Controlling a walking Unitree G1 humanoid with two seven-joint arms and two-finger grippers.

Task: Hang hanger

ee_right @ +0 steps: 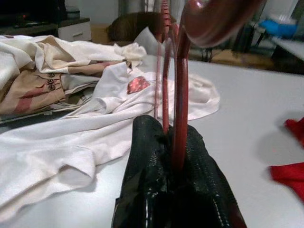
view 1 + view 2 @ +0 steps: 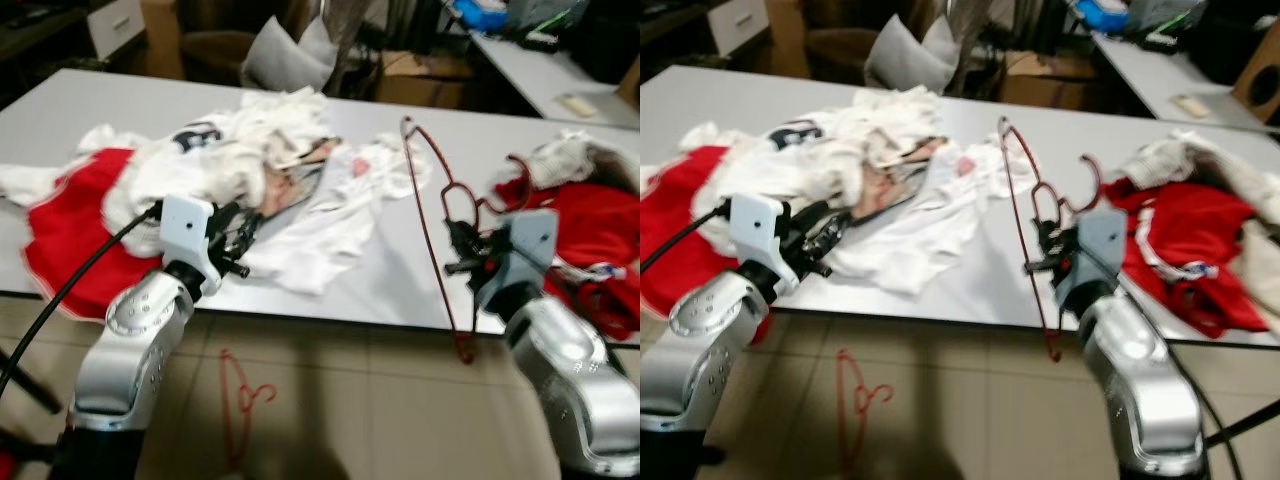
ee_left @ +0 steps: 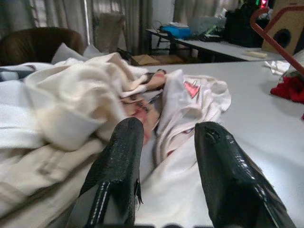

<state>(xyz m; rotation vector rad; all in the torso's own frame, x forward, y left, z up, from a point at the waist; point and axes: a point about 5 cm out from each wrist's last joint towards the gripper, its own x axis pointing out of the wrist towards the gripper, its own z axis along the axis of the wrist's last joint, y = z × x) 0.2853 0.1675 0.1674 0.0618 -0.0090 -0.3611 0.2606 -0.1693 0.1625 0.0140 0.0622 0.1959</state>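
A thin dark red wire hanger (image 2: 432,205) stands tilted over the front right of the grey table (image 2: 400,280), its lower corner hanging past the table's front edge. My right gripper (image 2: 462,250) is shut on the hanger (image 1: 179,95) just below its hook. A pile of white and cream clothes (image 2: 260,160) lies across the middle of the table. My left gripper (image 2: 236,240) is open at the near edge of that pile, with its fingers (image 3: 121,161) resting over white cloth (image 3: 171,142). A second red hanger (image 2: 238,405) lies on the floor below the table.
Red garments lie at the table's left end (image 2: 75,230) and right end (image 2: 590,240). A second table (image 2: 540,70) with clutter stands at the back right. A brown chair with a grey cushion (image 2: 285,55) is behind the table. A black cable (image 2: 70,285) runs along my left arm.
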